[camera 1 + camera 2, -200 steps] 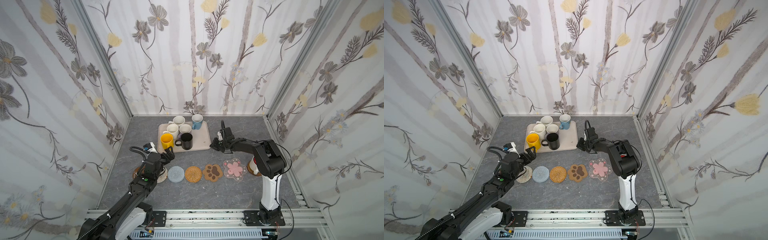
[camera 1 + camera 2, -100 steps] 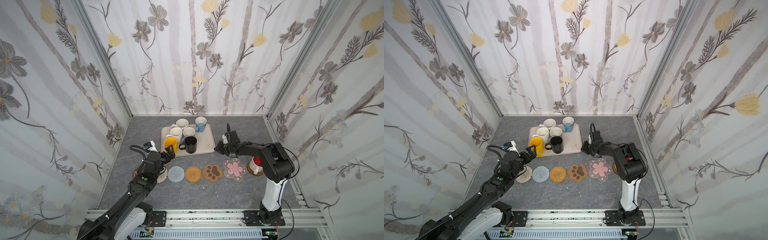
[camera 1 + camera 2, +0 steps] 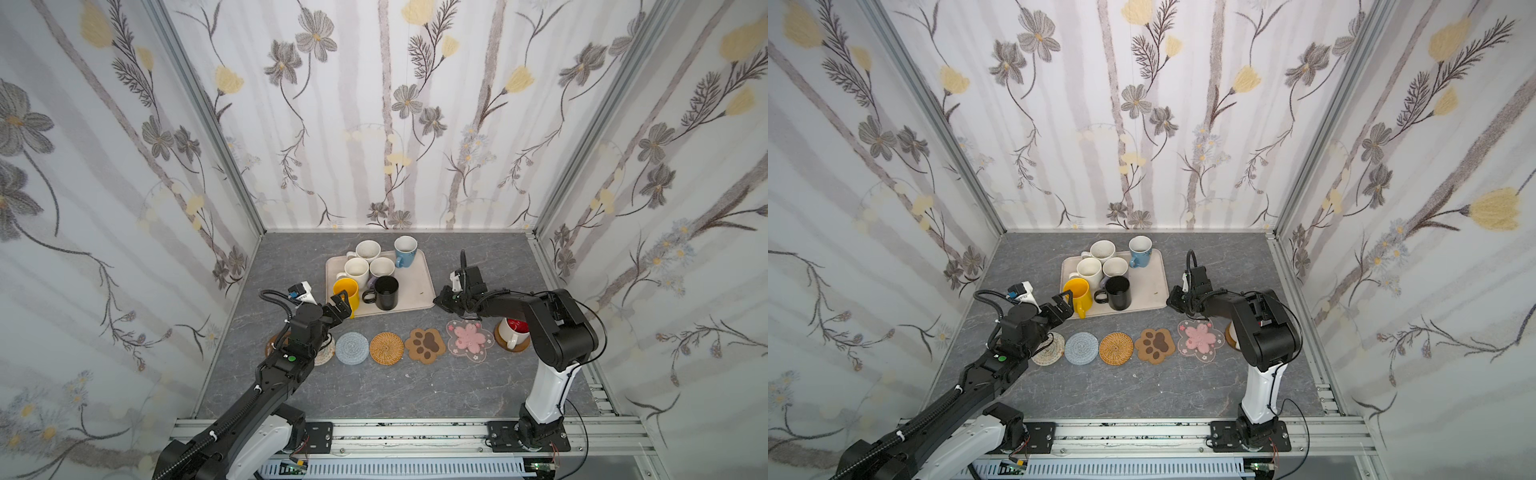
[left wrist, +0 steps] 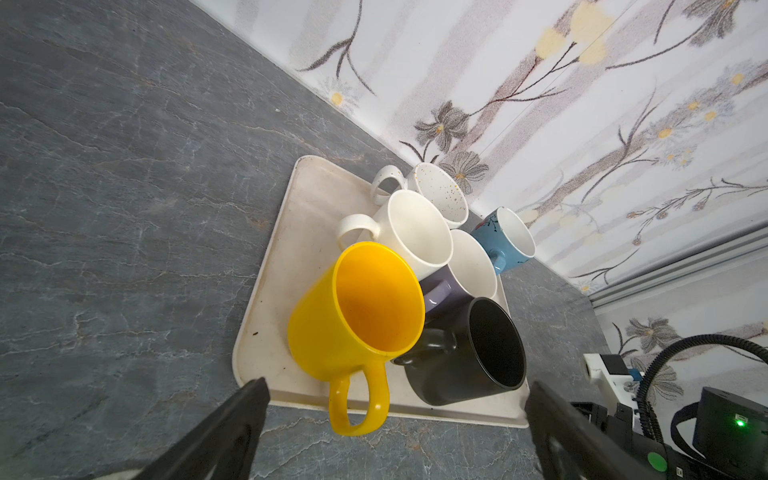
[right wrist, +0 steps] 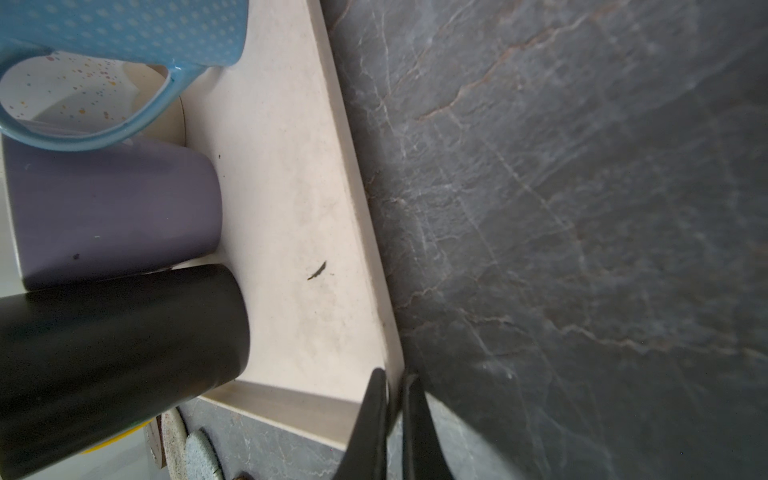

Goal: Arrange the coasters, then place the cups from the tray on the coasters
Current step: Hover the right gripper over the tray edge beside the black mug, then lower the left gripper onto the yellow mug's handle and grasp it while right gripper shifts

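Grey marbled worktop [image 3: 374, 395] boxed in by flowered walls. In both top views the tray [image 3: 415, 286] lies at mid-frame and carries six cups, with the yellow cup [image 3: 347, 291] at its lower-left corner. The left gripper [image 3: 338, 306] is spread wide just beside that cup's handle, apart from it. The right gripper [image 5: 392, 411] pinches the tray's rim at the lower-right corner. Below the tray runs a row of coasters [image 3: 386, 348]. The red-lined cup [image 3: 513, 330] sits on the rightmost one.

The left arm [image 3: 291, 357] covers much of the beige woven coaster [image 3: 327, 354].
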Tool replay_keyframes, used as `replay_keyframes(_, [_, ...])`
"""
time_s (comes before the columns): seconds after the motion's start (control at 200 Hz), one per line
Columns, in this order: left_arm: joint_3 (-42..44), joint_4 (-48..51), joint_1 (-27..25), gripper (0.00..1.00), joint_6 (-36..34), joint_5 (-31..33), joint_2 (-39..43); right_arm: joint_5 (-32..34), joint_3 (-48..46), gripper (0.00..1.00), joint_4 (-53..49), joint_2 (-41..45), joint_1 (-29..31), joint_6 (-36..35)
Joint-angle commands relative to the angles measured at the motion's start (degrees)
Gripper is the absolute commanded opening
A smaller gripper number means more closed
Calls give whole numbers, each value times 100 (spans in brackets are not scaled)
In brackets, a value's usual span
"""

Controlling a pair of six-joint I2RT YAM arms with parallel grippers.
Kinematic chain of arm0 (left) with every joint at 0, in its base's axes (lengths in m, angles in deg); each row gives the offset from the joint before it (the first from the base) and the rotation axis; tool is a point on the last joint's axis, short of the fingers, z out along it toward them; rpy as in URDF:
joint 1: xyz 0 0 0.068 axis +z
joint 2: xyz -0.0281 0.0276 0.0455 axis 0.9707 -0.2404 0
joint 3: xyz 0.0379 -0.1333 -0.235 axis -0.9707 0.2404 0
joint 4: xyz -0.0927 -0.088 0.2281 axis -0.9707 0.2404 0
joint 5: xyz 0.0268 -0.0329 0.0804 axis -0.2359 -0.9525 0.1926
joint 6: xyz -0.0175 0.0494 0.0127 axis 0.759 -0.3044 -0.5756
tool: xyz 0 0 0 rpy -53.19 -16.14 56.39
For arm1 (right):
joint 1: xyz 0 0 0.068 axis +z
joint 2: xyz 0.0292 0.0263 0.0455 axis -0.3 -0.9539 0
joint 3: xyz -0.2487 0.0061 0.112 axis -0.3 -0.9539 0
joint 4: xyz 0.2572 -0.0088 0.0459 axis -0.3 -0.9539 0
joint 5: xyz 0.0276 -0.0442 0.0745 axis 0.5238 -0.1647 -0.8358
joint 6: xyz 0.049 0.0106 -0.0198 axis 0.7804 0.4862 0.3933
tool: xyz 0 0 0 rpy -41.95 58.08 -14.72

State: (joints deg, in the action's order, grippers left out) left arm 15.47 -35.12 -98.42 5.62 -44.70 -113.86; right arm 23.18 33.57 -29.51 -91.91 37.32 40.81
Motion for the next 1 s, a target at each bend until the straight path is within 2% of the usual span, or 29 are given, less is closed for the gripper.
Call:
replay_keyframes(0.0, [-9, -41, -9, 100, -26, 56, -11, 8, -11, 0, 75, 34, -8, -240])
replay_keyframes(0.13, [-9, -24, -9, 100, -26, 46, 13, -33, -3, 0, 99, 17, -5, -234])
replay_keyframes(0.505, [-190, 183, -17, 100, -113, -112, 100, -133, -73, 27, 203, 95, 2, -348])
replay_keyframes(0.994, [-1072, 1061, -18, 99, -629, -485, -104, -333, -97, 48, 332, 495, -53, -693])
